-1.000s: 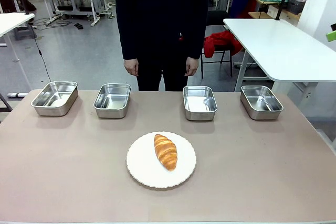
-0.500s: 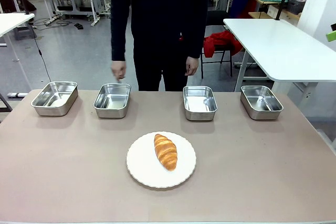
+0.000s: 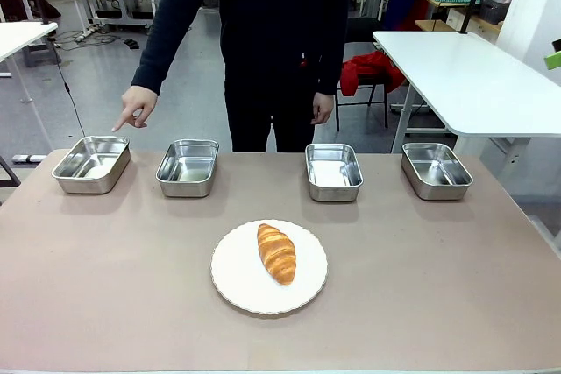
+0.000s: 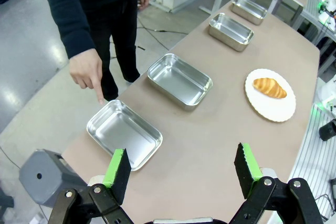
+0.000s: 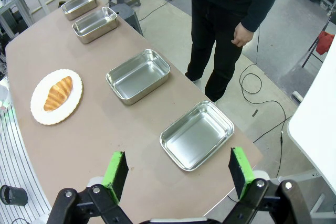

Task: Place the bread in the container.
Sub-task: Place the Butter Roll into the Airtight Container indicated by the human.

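The bread (image 3: 276, 253), a golden-brown croissant, lies on a round white plate (image 3: 237, 291) at the table's middle front. Four steel pans stand in a row along the far side. The person's hand (image 3: 133, 109) points a finger down at the far-left container (image 3: 91, 164). In the left wrist view that container (image 4: 124, 134) lies just beyond my open left gripper (image 4: 181, 153), with the pointing hand (image 4: 89, 74) above it and the bread (image 4: 269, 87) farther right. My right gripper (image 5: 177, 153) stands open above the table's other end, the bread (image 5: 58, 93) far to its left.
The other pans (image 3: 188, 166), (image 3: 334, 171), (image 3: 436, 170) sit empty in the row. The person stands close to the far edge, the other hand (image 3: 321, 111) hanging down. A white table (image 3: 473, 76) stands behind at the right. Bare tabletop surrounds the plate.
The person's hand has swung out from beside the body to picture left and now points at the far-left pan. Bread, plate and pans have not moved.
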`<state>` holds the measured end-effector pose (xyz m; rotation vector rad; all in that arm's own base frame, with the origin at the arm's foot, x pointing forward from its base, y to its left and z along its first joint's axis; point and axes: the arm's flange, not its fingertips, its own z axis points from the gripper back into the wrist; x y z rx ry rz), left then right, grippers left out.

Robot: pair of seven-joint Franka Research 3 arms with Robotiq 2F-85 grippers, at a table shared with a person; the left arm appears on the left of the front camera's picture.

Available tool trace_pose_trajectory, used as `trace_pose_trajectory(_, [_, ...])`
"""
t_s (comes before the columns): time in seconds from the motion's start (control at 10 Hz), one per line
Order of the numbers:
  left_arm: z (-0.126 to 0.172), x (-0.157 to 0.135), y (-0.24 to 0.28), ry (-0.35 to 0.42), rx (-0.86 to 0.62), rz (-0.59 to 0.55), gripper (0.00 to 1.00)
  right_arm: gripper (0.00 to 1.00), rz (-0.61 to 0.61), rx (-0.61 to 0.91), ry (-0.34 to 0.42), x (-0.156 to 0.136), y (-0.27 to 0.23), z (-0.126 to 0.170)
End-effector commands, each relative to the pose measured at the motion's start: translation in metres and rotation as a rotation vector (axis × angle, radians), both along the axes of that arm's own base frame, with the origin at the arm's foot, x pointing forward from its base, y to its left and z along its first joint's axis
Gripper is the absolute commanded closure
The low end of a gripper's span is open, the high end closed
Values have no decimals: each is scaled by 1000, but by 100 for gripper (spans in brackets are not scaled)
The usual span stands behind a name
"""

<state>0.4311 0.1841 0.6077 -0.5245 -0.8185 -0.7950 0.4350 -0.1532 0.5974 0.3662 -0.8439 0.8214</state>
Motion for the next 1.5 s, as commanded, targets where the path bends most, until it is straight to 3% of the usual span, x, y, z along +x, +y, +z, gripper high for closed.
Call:
trace_pose_trajectory(0.0, [0, -2, 0, -10, 0, -13, 0, 0, 3, 8, -9, 1, 1, 0])
trace_pose_trajectory(1.4, [0, -2, 0, -10, 0, -13, 0, 0, 3, 8, -9, 1, 1, 0])
